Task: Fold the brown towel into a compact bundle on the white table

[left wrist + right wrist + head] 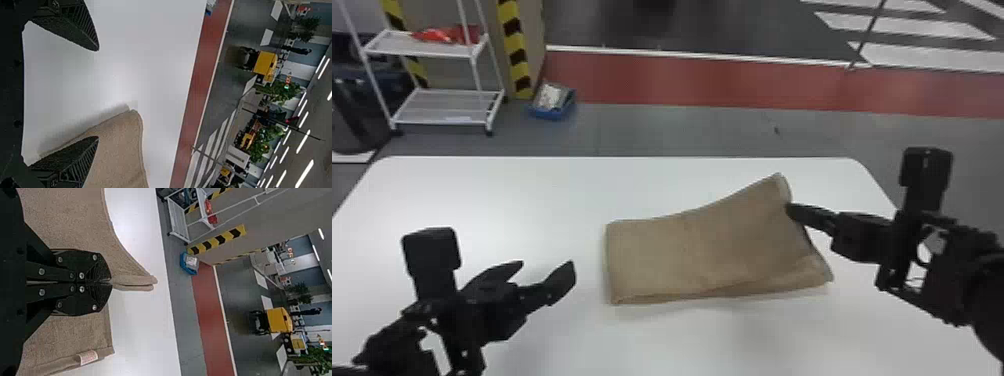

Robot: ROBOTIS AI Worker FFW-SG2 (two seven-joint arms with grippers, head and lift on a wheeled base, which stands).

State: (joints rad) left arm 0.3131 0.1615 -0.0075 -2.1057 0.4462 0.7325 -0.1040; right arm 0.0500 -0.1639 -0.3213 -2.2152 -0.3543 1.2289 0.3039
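The brown towel (702,250) lies partly folded on the worktop (532,190), right of centre, its right end tilted up because the right gripper (110,282) is clenched on that edge, near the far corner. Holding it there probably lets that end be carried left over the flatter part, as the next fold. The left gripper (547,265) is released, fingers spread, just left of the towel's left end; that spot would suit steadying the cloth, but it might also stand in the way of a wide fold. The free near corner, with a label (88,357), could lag and crease. Beyond the far edge, on the floor at left — well apart from the work — are a white rack (439,121) and a blue bin (552,114).
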